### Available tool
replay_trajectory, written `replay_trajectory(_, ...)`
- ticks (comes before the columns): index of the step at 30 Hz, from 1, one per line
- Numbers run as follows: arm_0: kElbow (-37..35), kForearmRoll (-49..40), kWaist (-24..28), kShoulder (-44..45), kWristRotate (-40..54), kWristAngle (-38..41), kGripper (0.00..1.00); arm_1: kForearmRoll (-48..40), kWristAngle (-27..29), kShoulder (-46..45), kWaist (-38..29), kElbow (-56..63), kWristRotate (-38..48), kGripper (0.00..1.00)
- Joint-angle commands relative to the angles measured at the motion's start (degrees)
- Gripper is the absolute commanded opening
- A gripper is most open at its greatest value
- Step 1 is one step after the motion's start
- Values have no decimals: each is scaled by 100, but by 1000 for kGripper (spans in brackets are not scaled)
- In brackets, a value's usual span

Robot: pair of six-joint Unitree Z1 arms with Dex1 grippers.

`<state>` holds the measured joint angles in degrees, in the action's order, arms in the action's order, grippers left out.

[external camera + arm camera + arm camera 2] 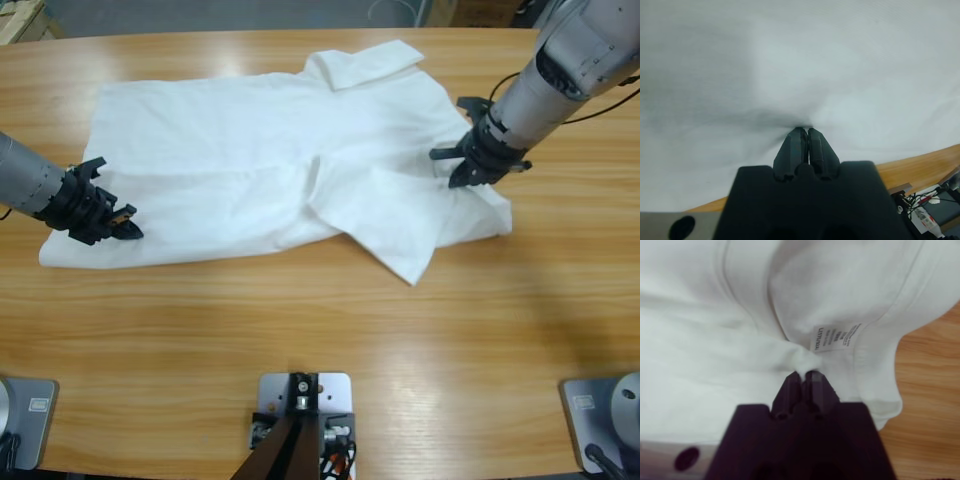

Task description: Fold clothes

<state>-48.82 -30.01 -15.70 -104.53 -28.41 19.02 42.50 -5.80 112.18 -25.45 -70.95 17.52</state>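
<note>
White cloth covers most of the upper half of the wooden table (pixel 320 320) — a single shirt (pixel 260 160) lying spread and rumpled, its long side running left to right, with a folded flap near the top centre and another flap turned over at the lower right so that a pointed corner reaches toward the table's near edge. The left gripper (pixel 118 226) comes in from the left edge of the high view and sits at the shirt's lower left corner, low against the cloth. In the left wrist view its two black jaws are pressed together with a pinch of the white fabric (pixel 805 75) caught at their tips, dark creases fanning out from that spot, and a strip of the wood showing past the hem at the lower right. The right gripper (pixel 462 172) reaches down from the upper right corner onto the shirt's right end, beside the turned-over flap. Its wrist view shows the jaws closed on a small bunched fold of the shirt (pixel 715 360), just below a sewn-in white label (pixel 836 336) printed with small dark text — the words are too small to read. Bare wood shows to the right of the hem there.
</note>
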Motion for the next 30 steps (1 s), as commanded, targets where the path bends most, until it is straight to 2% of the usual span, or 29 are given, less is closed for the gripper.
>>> replay_trajectory(1,83,-49,-4,-155,76,14,0,-403,1051,-873,-39,106,-588,0)
replay_trajectory(4,74,-49,-4,-155,102,14,0,-381,1319,-905,-39,-5,-841,0)
replay_trajectory(13,125,-58,-4,-112,143,19,0,-189,1000,-49,-109,-42,-881,5)
replay_trajectory(14,115,-58,-4,-110,143,37,0,-180,1016,-10,-109,-42,-869,312)
replay_trajectory(15,109,-58,-4,-101,143,47,0,-161,1106,4,-109,-42,-845,723)
replay_trajectory(16,109,-58,-4,-82,143,49,0,-147,1259,-24,-109,-35,-823,938)
replay_trajectory(17,113,-65,-4,-45,143,49,0,-149,1401,-104,-109,-33,-769,1000)
replay_trajectory(23,104,-128,272,454,99,-70,0,-272,2027,-963,-401,62,-562,1000)
replay_trajectory(24,67,-125,320,558,99,-49,0,-243,2008,-1164,-450,99,-477,972)
replay_trajectory(25,-8,-128,327,662,99,-25,0,-242,1848,-1366,-522,171,-391,716)
replay_trajectory(26,-59,-128,316,711,99,-5,0,-242,1703,-1513,-656,275,-266,330)
replay_trajectory(27,-96,-128,302,715,99,23,0,-245,1573,-1570,-835,384,-222,42)
replay_trajectory(28,-109,-128,286,692,99,40,0,-280,1501,-1554,-990,516,-198,0)
replay_trajectory(30,-89,-128,269,627,90,37,0,-460,1417,-1492,-1085,823,36,0)
